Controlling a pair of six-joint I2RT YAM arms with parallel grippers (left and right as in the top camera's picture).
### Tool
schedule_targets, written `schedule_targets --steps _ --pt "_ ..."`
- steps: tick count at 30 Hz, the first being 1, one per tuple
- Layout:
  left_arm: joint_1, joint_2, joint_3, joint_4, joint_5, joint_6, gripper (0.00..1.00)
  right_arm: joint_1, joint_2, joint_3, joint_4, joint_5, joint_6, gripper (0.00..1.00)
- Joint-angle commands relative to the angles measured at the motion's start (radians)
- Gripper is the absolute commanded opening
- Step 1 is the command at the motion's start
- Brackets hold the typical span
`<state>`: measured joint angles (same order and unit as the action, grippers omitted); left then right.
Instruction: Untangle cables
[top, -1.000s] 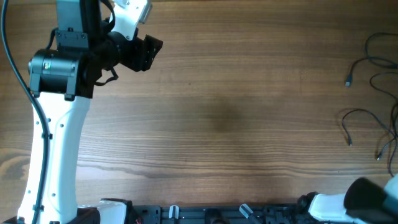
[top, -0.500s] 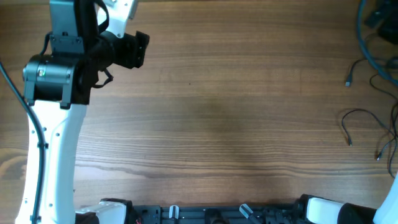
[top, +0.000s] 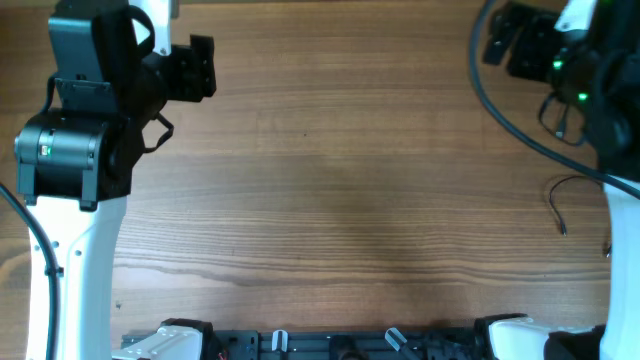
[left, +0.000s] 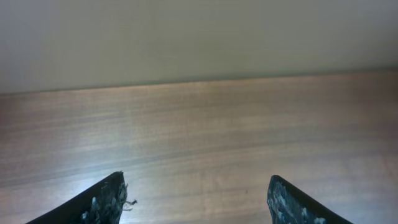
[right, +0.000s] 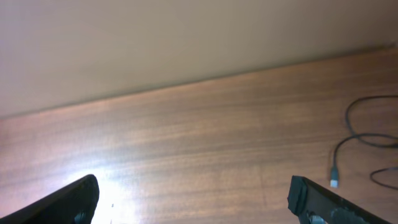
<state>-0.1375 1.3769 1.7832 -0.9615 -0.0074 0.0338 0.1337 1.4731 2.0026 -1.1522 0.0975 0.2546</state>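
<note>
A black rail (top: 340, 345) carrying the arm mounts runs along the near edge of the table (top: 330, 200). From the table's near left corner the left arm (top: 70, 160) reaches up the left side.

The cables (top: 553, 208) lie on the table's right side. Closest to the near edge, the tip of one thin strand (top: 607, 250) shows at the table's right edge. A little farther in, a second strand rises from a small plug end, hooks over and runs out of sight under the right arm (top: 612, 100). Farther up the same side, a pale plug (top: 560, 130) shows just beside the arm's wrist, with the rest of its wire hidden. The right wrist view shows a silver-tipped plug (right: 334, 182) flat on the wood, its wire looping off toward the table's right edge. Where they show, the strands lie apart from each other.

Toward the table's far edge, the left gripper (left: 196, 180) hangs over the far left part. Its fingers are spread, with only bare wood between them. The right gripper (right: 194, 182) hangs over the far right part with its jaws wide apart and gripping nothing. The plug lies to the right of its fingers, not between them.

Beyond the table's far edge stands a plain pale wall (left: 199, 37).
</note>
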Motion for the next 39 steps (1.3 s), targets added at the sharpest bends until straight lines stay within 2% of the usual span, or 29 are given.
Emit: schedule_targets --steps 1,14,23,31,36,37,39 --pt "-0.002 0.011 0.001 0.054 -0.021 -0.065 0.75 0.047 0.075 0.000 -0.005 0.040 -0.019 1.00" --pt "-0.003 0.238 0.001 0.246 0.083 -0.078 0.74 0.174 0.261 0.000 0.154 0.082 0.000 1.00" --pt "-0.011 0.325 0.001 0.239 0.097 -0.094 0.75 0.177 0.304 0.000 0.142 0.089 0.010 1.00" --pt "-0.045 0.321 0.001 0.210 0.089 -0.038 0.77 0.177 0.304 0.000 0.150 0.097 0.023 1.00" --pt "-0.046 0.321 0.001 0.211 0.089 -0.039 0.82 0.177 0.304 0.000 0.153 0.113 0.037 1.00" --pt "-0.046 0.321 0.001 0.211 0.089 -0.038 0.85 0.177 0.304 0.000 0.153 0.125 0.037 1.00" --pt "-0.046 0.321 0.001 0.210 0.089 -0.038 1.00 0.177 0.304 0.000 0.155 0.156 0.037 1.00"
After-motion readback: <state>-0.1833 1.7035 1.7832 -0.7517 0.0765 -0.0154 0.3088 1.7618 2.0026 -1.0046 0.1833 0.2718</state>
